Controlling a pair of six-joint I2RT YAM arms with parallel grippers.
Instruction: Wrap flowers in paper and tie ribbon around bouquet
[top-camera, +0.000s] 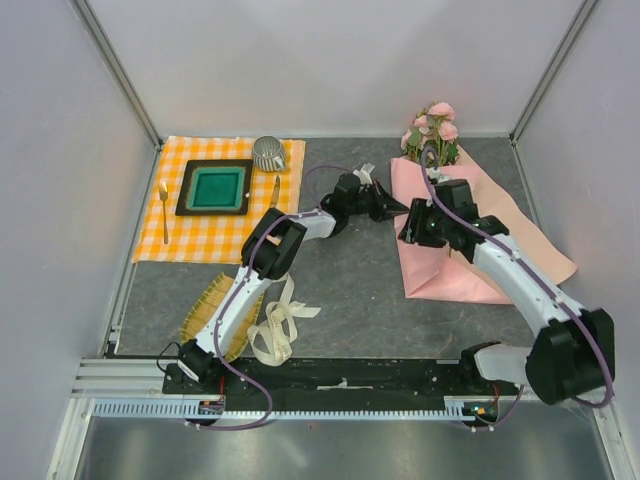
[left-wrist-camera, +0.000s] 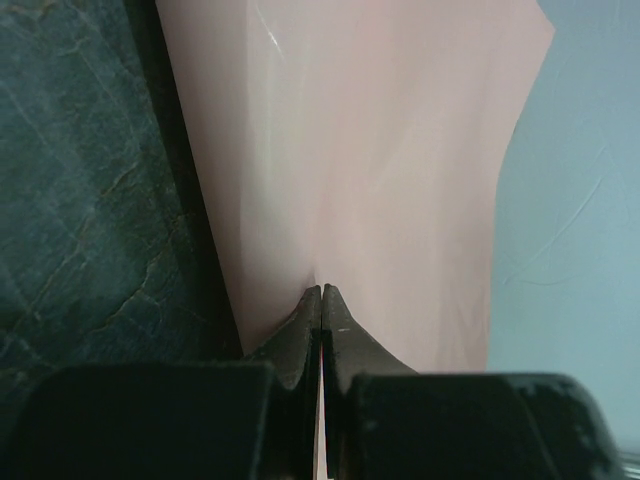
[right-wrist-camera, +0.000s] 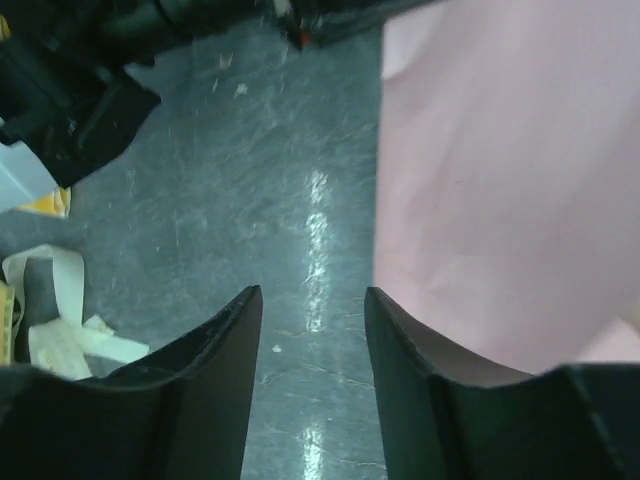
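While the left gripper (left-wrist-camera: 321, 292) pinches the left edge of the thin, smooth pink paper (top-camera: 445, 275), the right gripper (right-wrist-camera: 312, 292) hangs with jaws apart over the mottled grey table (top-camera: 350, 290) beside that edge; bare surface separates sheet and looped cream ribbon (top-camera: 280, 325); the flowers (top-camera: 433, 128) lie at the sheet's far end, blooms toward the back wall.

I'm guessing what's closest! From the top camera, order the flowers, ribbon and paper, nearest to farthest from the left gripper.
1. paper, its edge pinched in the left gripper.
2. flowers, at the back right.
3. ribbon, near the front left.
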